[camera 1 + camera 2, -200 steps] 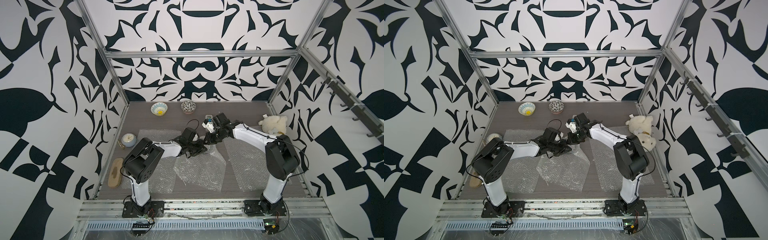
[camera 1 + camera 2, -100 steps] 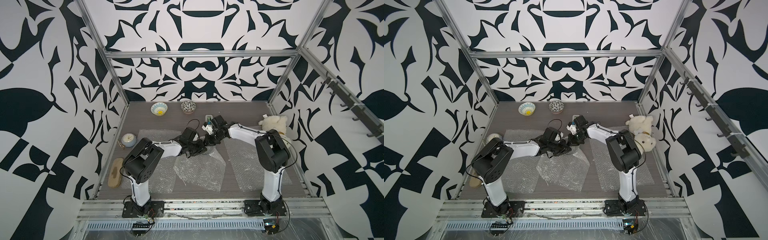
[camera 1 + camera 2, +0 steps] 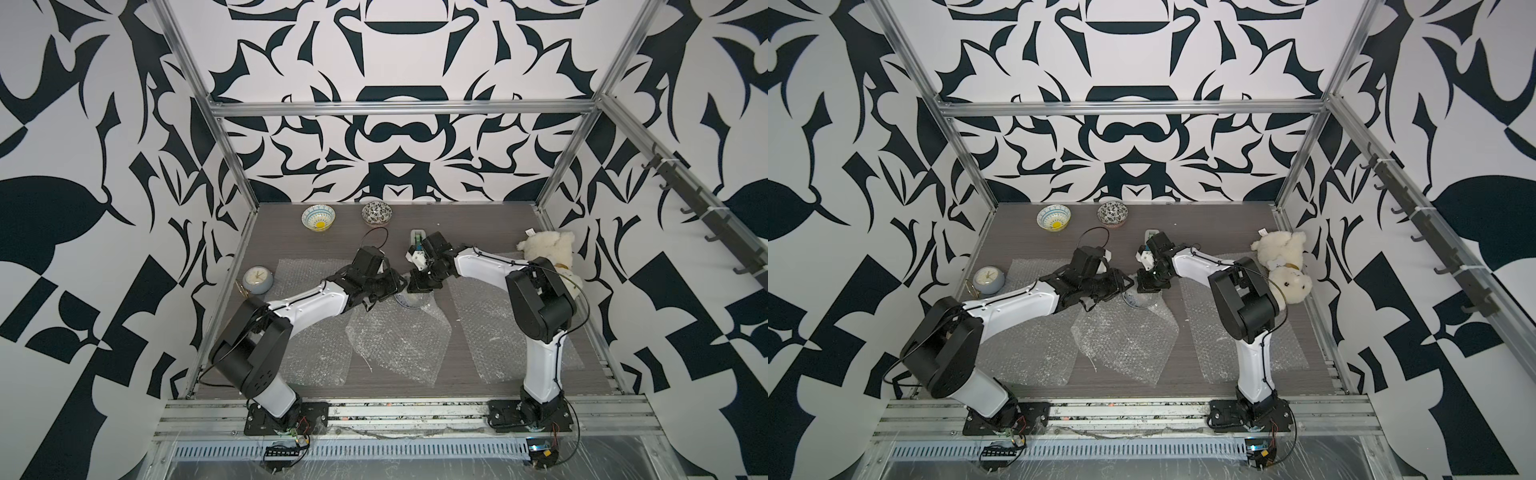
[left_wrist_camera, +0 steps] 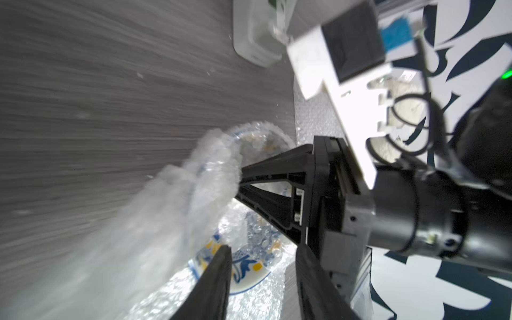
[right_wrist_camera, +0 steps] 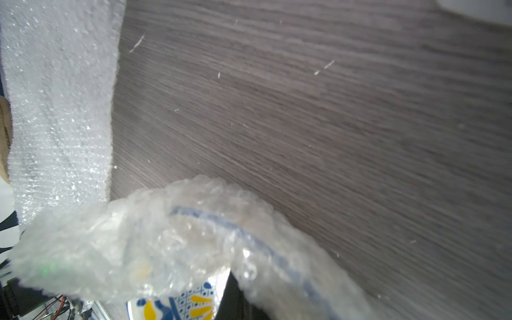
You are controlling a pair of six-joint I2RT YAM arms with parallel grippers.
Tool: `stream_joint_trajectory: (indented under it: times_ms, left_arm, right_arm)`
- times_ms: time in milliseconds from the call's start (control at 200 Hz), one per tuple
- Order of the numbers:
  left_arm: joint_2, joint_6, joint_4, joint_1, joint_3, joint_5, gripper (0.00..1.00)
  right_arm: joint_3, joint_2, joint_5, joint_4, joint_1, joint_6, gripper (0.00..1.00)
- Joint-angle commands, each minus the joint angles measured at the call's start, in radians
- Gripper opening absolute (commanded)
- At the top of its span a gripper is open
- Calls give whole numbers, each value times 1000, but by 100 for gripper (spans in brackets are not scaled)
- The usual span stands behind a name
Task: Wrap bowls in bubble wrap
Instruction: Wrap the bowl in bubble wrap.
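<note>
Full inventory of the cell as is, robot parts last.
blue-and-white bowl: 1, yellow centre, back of table
floral bowl: 1, black-and-white, back, beside it
blue-patterned bowl: 1, yellow accents, mid-table, wrap partly over it
bubble wrap: 3 sheets, clear, side by side; middle one crumpled
alarm clock: 1, pale, left edge
plush toy: cream, back right; count unclear
white gadget: 1, behind the grippers
table: 1, grey wood grain
left gripper: black, open, at blue-patterned bowl
right gripper: black, shut on bubble wrap
</note>
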Motion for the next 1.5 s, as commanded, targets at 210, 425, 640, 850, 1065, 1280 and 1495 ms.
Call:
stream_joint_trajectory:
  times_ms: [210, 425, 640, 850, 1065, 1280, 1495]
  left_arm:
    - [-236, 2, -179, 70, -191, -137, 53]
    - [-332, -17, -263, 106, -289, -136, 53]
    - [-403, 37, -407, 121, -298, -230, 61]
    - [-459, 59, -375, 128, -358, -208, 65]
    - [-388, 66, -329, 127, -357, -134, 58]
    - [-368, 61, -264, 128, -359, -91, 34]
    - [-374, 110, -300, 125, -258, -50, 18]
  right_arm:
    - [-13, -5, 172, -35, 1, 21, 5]
    - [-12, -2, 177, -9, 1, 47, 5]
    - [-18, -2, 170, -10, 1, 46, 5]
    - [-29, 0, 167, 2, 0, 51, 5]
    - [-20, 5, 162, -2, 0, 51, 5]
    - [-21, 5, 160, -7, 0, 47, 5]
    - [-34, 11, 158, -5, 1, 45, 5]
